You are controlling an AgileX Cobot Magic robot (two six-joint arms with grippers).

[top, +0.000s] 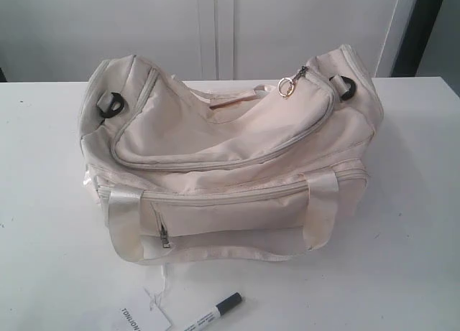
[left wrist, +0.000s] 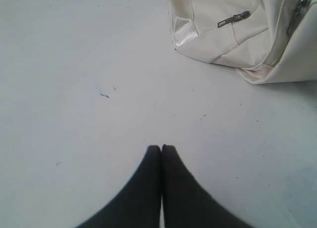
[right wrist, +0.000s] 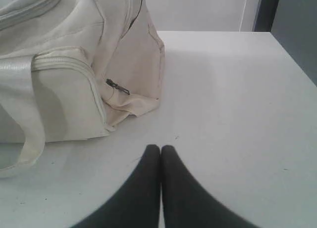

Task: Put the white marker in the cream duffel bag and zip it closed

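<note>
White table [top: 420, 223]: one duffel bag [top: 230, 159], one marker [top: 213, 314].

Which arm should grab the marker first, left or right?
Left, probably: the white marker lies slightly left of centre in the exterior view, on that arm's side. Neither wrist view shows it.

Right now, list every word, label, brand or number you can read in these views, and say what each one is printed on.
"TONJON": printed sideways on the white paper tag; the picture's edge cuts it off, so there may be more letters.
Dark print along the barrel of the white marker: too small to read.
The cream duffel bag: no lettering shows in any view.
</note>
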